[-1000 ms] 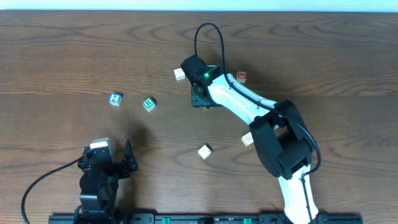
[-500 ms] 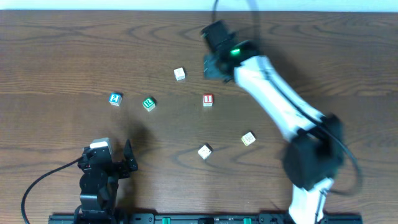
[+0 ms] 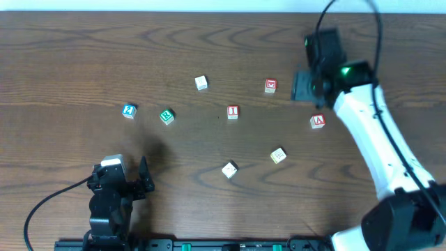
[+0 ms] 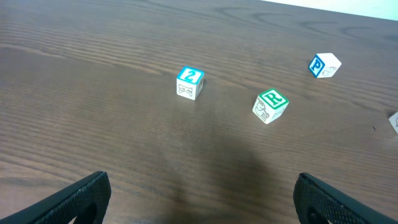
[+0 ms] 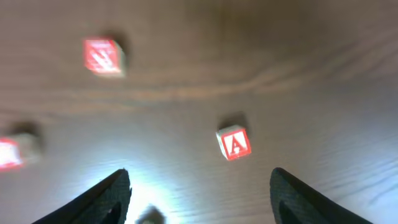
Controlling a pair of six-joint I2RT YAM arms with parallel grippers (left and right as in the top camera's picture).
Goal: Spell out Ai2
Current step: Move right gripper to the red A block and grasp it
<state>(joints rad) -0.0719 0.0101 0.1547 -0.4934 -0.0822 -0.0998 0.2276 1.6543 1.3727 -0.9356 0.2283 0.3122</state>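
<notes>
A red "A" block lies at the right, just below my right gripper. In the right wrist view the "A" block lies ahead between the open, empty fingers. A red "I" block lies at mid-table. A blue "2" block lies at the left, and it shows in the left wrist view. My left gripper is open and empty near the front edge, well short of the "2" block.
A green "R" block lies beside the "2" block. A white block with a blue "P" lies farther back. Another red block lies left of my right gripper. A yellowish block and a white block lie toward the front.
My right arm has swung from over the "I" block at mid-table to the right side, empty. The "I" block stays at mid-table and the "A" block is now uncovered. The left arm has not moved.
</notes>
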